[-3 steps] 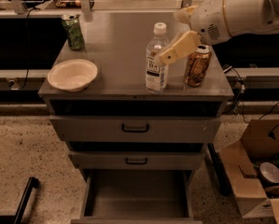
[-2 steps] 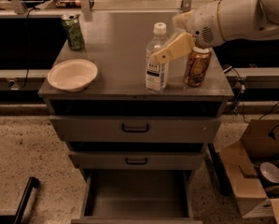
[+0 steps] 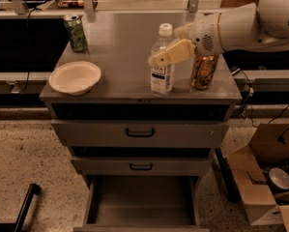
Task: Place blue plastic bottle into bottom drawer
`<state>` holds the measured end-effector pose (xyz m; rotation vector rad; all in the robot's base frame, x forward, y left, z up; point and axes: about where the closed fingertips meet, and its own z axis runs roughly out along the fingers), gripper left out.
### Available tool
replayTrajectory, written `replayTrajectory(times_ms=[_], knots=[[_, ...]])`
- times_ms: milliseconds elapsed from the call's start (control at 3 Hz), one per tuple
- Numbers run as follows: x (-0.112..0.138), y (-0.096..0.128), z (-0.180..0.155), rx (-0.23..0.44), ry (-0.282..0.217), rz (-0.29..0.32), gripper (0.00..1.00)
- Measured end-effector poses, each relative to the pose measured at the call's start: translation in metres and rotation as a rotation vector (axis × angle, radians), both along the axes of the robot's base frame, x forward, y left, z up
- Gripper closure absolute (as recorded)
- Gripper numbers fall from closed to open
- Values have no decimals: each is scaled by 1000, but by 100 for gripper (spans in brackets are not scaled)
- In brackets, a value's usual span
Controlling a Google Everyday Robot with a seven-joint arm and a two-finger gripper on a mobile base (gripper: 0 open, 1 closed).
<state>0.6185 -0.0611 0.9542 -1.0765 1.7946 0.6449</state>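
The blue plastic bottle stands upright near the front edge of the grey cabinet top. It is clear, with a white cap and a white label. My gripper reaches in from the right at the bottle's shoulder height, and its cream end overlaps the bottle's upper body. The bottom drawer is pulled open below, showing a plain grey inside with nothing in it.
A gold-brown can stands just right of the bottle, behind my gripper. A white bowl sits at front left and a green can at back left. The two upper drawers are closed. A cardboard box stands on the floor at right.
My gripper has moved left, from beside the gold-brown can to across the bottle's upper body. The bottle, cans and bowl have not moved.
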Motion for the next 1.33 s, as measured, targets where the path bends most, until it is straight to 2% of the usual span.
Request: replayTrajectory(times_ms=[333,667,1000,1333], knots=[[4,4,-3,28,7,6,37],[2,8,-2,50,-4,49,60],[-17,4,8,84,-14,120,83],[-59,6,28,92,-38,209,100]])
